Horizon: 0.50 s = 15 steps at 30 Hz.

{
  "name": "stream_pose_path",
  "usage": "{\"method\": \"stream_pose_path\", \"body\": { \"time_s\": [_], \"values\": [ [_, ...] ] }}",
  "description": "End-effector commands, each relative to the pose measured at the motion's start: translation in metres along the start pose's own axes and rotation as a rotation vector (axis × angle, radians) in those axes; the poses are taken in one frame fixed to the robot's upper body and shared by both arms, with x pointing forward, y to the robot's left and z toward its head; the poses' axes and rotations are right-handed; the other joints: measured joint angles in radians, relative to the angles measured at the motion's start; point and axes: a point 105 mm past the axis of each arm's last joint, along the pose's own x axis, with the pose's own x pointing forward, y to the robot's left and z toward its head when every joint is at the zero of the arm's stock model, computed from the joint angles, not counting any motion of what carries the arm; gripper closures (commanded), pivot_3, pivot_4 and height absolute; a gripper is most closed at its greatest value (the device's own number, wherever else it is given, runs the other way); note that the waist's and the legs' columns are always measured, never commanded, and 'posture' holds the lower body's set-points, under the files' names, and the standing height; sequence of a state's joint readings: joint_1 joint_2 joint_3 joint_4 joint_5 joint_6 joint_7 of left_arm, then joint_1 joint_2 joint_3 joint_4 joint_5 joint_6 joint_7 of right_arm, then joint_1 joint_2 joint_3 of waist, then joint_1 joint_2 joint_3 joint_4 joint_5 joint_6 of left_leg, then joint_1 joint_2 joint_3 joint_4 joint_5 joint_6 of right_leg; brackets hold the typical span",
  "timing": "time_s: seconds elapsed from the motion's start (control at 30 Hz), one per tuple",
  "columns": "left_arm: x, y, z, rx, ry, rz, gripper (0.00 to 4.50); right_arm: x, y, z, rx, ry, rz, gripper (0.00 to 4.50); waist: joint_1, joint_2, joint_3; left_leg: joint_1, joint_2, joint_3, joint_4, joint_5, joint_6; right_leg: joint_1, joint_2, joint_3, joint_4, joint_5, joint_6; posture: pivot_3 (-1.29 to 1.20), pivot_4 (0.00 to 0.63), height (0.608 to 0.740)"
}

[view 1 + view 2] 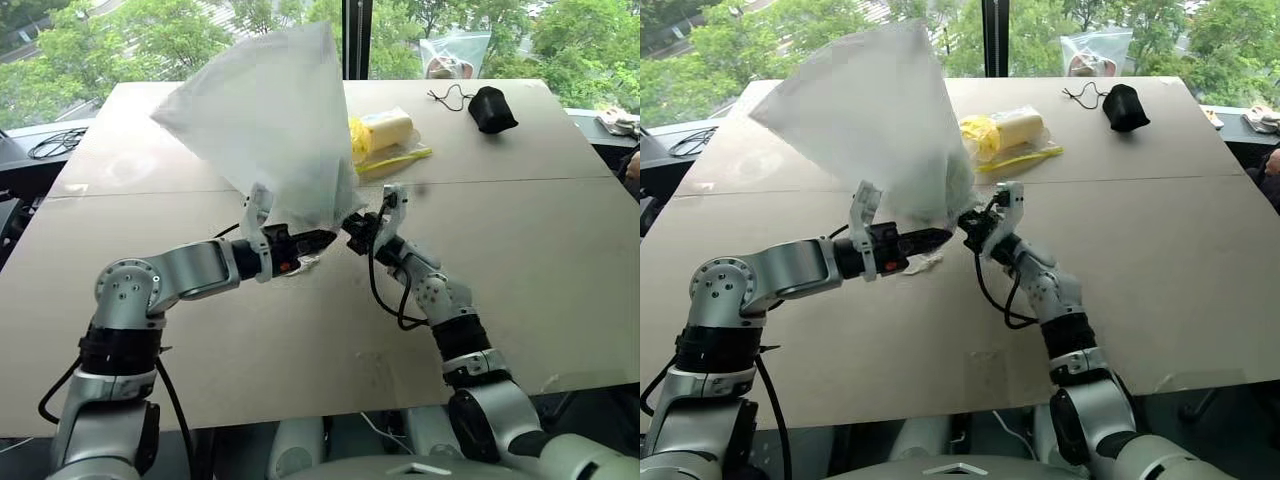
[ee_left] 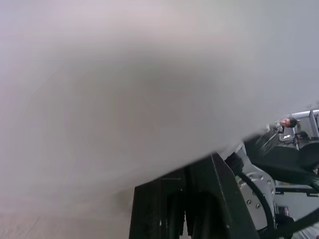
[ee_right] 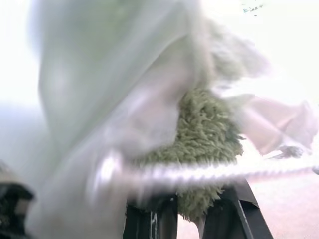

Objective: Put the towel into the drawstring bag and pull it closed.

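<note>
Across the middle of the scene lies the table (image 1: pixel 560 260), a wide pale brown top with a seam running left to right. Above its centre the bag (image 1: pixel 270 110) is held up off the surface, its white translucent body billowing up and to the far left while its gathered neck points down toward the two grippers. The left arm reaches in from the near left, and the left gripper (image 1: pixel 318 240) is clenched on the bag's neck from the left side. The right arm comes up from the near right, and the right gripper (image 1: pixel 358 228) meets the neck from the right, just beside the left one. Its fingers (image 3: pixel 234 209) are closed, with a white cord (image 3: pixel 209 173) stretched across just above them; whether they pinch the cord or the fabric cannot be told. Right behind that cord, in the right wrist view, the towel (image 3: pixel 207 134) shows as a fluffy green wad at the bag's mouth, with bag fabric draped over and around it. On the far side of the table, right of the bag, lies a clear packet (image 1: pixel 385 135) of yellow items. Further right sits a small black pouch (image 1: pixel 492 108) with its cord (image 1: pixel 447 97) trailing to the left.
</note>
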State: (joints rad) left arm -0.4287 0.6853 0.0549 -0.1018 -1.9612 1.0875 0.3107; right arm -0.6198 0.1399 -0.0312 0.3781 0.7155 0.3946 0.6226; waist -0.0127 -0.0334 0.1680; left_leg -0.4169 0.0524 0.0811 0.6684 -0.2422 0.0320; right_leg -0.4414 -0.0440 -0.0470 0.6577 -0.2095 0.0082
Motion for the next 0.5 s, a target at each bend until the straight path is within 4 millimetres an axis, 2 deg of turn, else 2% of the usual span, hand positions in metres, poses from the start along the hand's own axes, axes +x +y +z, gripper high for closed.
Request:
{"method": "stream_pose_path", "body": {
  "time_s": [0.03,0.23,0.3,0.37,0.47,0.5],
  "values": [
    [-0.003,-0.020,-0.007,0.056,0.016,-0.096,4.50,0.031,0.046,0.019,0.097,-0.099,0.205,4.47,0.000,0.000,0.000,0.000,0.000,0.000,0.000,0.000,0.000,0.000,0.000,0.000,0.000,0.000,0.000,0.00,0.150,0.740],
    [0.002,-0.038,-0.013,0.081,0.020,-0.186,4.50,0.028,0.049,0.011,0.097,-0.022,0.231,4.47,-0.001,0.000,0.000,0.001,0.000,0.000,0.000,-0.001,0.002,0.000,0.000,0.000,0.001,0.000,0.000,0.00,0.150,0.740],
    [0.002,-0.039,-0.011,0.082,0.009,-0.185,4.50,0.026,0.047,0.000,-0.004,0.059,0.204,4.47,-0.002,0.000,0.000,0.001,0.000,0.000,0.000,-0.001,0.002,0.000,0.000,0.000,0.001,0.000,0.000,0.00,0.150,0.740],
    [0.001,-0.037,-0.001,0.067,-0.038,-0.169,4.50,0.016,0.042,-0.010,-0.078,0.141,0.178,4.47,-0.001,0.000,0.000,0.001,0.000,0.000,0.000,-0.001,0.003,0.000,0.001,0.001,0.001,0.000,0.000,0.00,0.150,0.740],
    [-0.003,-0.029,0.021,0.036,-0.118,-0.109,4.50,-0.007,0.032,-0.010,-0.214,0.201,0.120,4.47,0.007,0.000,0.000,0.000,0.000,0.000,0.000,-0.001,0.002,0.000,0.000,0.000,0.001,0.000,0.000,0.00,0.150,0.740],
    [-0.005,-0.026,0.028,0.026,-0.140,-0.089,4.50,-0.018,0.029,-0.005,-0.242,0.217,0.092,4.09,0.011,0.000,0.000,0.000,0.000,0.000,0.000,-0.001,0.002,0.000,0.000,-0.001,0.001,0.000,0.000,0.00,0.150,0.740]
  ]
}}
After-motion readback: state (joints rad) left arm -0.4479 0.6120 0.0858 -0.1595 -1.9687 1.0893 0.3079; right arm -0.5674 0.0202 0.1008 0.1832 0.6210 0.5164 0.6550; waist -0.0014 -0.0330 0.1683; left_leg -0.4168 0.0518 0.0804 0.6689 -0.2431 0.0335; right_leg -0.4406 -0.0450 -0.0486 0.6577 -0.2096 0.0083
